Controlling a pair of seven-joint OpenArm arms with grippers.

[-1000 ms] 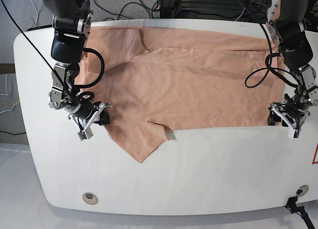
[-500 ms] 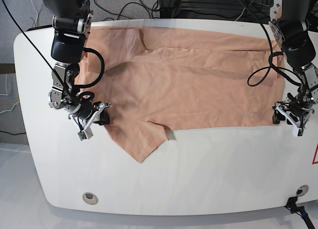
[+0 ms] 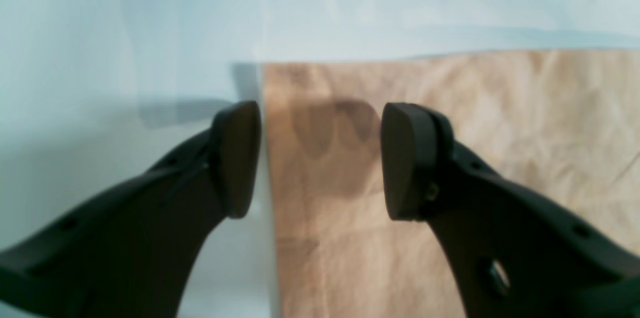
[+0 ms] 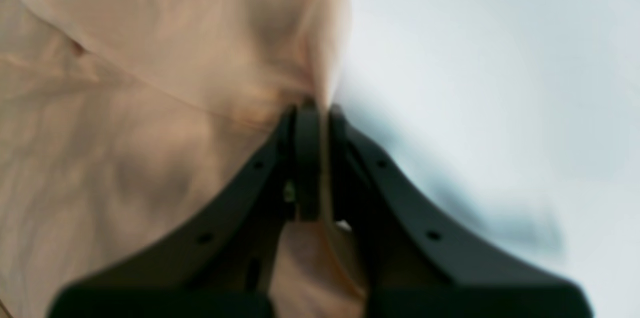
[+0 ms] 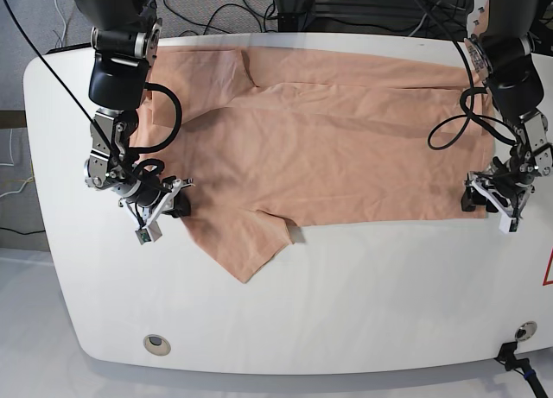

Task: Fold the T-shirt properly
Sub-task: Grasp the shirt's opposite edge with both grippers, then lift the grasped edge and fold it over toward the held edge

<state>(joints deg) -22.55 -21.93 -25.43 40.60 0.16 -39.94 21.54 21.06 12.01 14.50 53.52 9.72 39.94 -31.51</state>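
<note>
1. T-shirt (image 5: 320,148) lies spread flat on the white counter (image 5: 363,303), filling its far half; one sleeve points toward 6 o'clock near the front.
2. Change: left gripper (image 5: 492,204) has shifted back in toward the hem corner at 3 o'clock, after sitting slightly further out half a second ago. Right gripper (image 5: 160,210) hasn't moved.
3. Left wrist view: fingers (image 3: 235,157) apart, straddling the T-shirt (image 3: 450,157) edge, one on bare counter, one over cloth. No grip yet.
4. Right wrist view: fingers together, clamped on a bunched fold of T-shirt (image 4: 175,57) at the 9 o'clock side.
5. Base view can't resolve either finger state; the wrist views settle it. Wrist views don't show the overall layout.
6. Judgement: the left side is lining up its pinch, so the fold lift likely waits on that.
</note>
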